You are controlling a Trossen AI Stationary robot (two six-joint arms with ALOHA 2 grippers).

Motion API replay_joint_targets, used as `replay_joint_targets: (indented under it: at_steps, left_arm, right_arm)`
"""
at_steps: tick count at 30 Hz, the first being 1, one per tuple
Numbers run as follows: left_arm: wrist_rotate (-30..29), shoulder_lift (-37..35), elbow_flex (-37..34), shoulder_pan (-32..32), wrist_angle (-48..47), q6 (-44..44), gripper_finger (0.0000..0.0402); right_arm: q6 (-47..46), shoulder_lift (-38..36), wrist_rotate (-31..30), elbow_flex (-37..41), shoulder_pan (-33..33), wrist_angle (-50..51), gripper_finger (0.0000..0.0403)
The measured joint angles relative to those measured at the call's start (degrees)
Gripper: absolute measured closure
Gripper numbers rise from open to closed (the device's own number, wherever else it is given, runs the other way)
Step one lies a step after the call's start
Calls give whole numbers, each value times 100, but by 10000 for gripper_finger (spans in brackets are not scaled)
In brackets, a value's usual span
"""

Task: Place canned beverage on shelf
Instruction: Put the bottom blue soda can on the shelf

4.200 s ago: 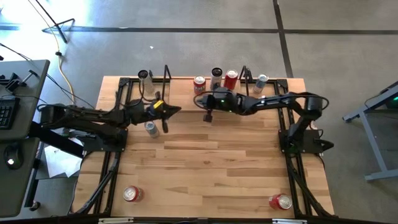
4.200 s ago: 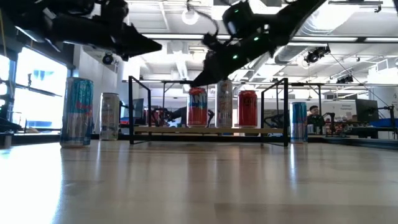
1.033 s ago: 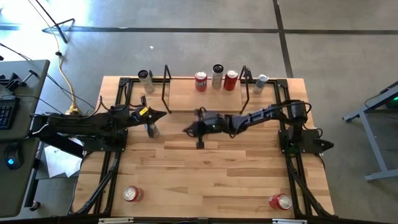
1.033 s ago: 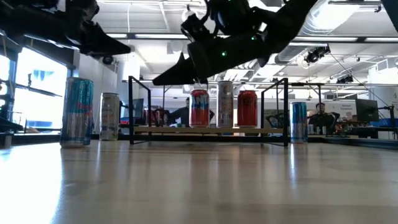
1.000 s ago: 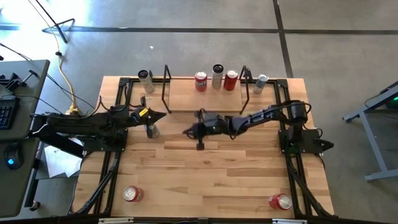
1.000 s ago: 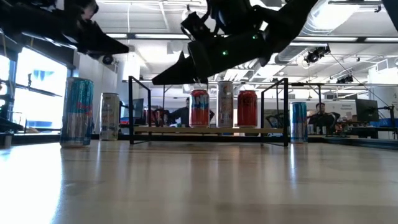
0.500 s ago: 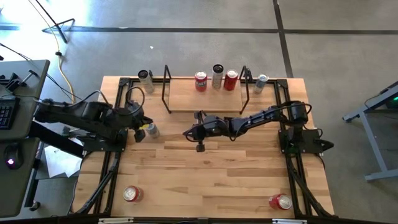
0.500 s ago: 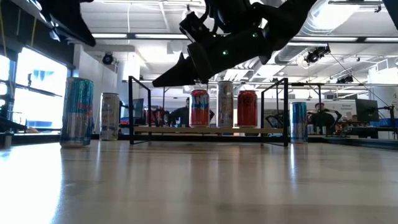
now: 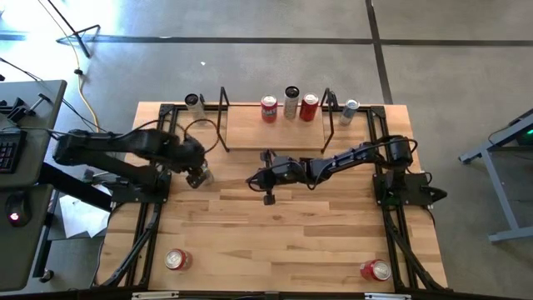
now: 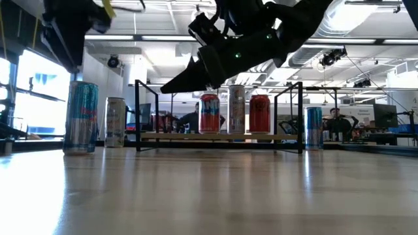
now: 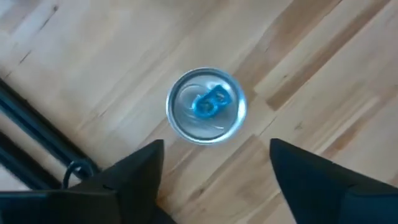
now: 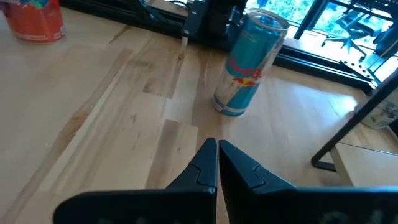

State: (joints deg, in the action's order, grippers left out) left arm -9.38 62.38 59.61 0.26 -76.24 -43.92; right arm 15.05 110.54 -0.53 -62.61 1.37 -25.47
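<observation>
A light butcher-block wooden table (image 9: 275,225) seen from above, with two dark robot arms reaching in from its sides.

At the far left, the left gripper (image 9: 197,175) hangs directly above a tall, slim light-blue and silver beverage can (image 10: 80,117), which stands upright on the table near the left edge, outside the shelf. The left wrist view looks straight down onto the silver lid with its blue pull tab, and the two dark fingers (image 11: 134,171) are spread wide apart on either side of it, above it and not touching. Just behind this can stands a slim silver can (image 9: 194,102) at the table's back left corner. A red can (image 9: 176,259) sits at the table's front left corner.

Moving right, the shelf, a low light-wood plank with thin black metal rod frames at both ends (image 9: 275,133), sits along the back middle of the table. Three cans stand upright in a row on its back right part: a red can with white lettering (image 9: 268,107), a tall silver can (image 9: 291,98) and a plain red can (image 9: 309,106).

In front of the shelf, at mid-table, the right gripper (image 9: 254,177) hovers above the wood, pointing left toward the blue and silver can. Its fingers (image 12: 208,165) are pressed together with nothing between them.

Farther right, a slim silver and blue can (image 9: 350,110) stands just outside the shelf's right frame. Another red can (image 9: 376,269) sits at the front right corner.
</observation>
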Motion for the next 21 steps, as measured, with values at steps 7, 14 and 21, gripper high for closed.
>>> replay_joint_targets:
  at_steps: [7, 14, 21]
  left_arm:
    - [162, 472, 0, 621, 55, 464, 90]
    - [419, 536, 0, 980, 299, 561, 90]
    - [493, 536, 0, 1077, 306, 392, 90]
  right_arm:
    - [39, 0, -94, 0, 139, 61, 403]
    - [42, 0, -162, 0, 146, 120, 403]
    - [44, 0, -182, 0, 142, 129, 403]
